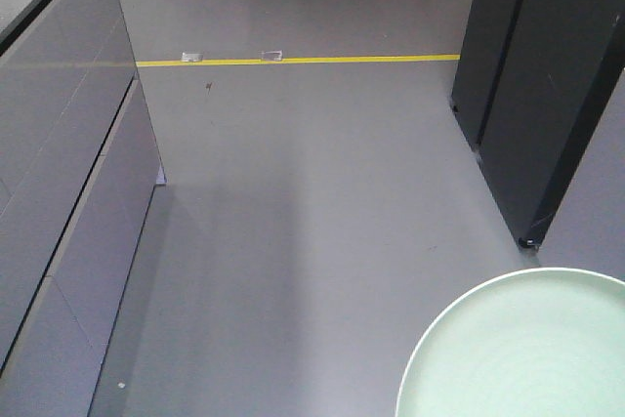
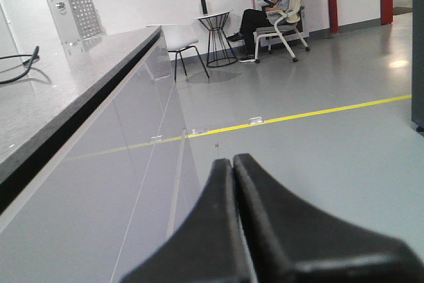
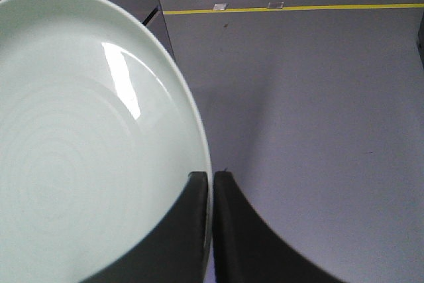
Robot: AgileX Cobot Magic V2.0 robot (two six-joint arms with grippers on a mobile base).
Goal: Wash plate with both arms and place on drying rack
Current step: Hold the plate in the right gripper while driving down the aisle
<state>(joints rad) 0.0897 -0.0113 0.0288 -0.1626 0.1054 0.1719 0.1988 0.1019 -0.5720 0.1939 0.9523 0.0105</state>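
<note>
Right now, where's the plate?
The plate is clamped by its rim in the right pincer, filling the left of the right wrist view; in the front view it sits bottom right over grey floor, short of the yellow line.

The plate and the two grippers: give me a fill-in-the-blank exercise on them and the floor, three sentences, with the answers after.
1. The gripper shut on the rim of the plate is the ____ one.
2. The left gripper is shut with ____ between its fingers.
3. The line running across the grey floor is ____ in colour.
Missing words: right; nothing; yellow.
</note>
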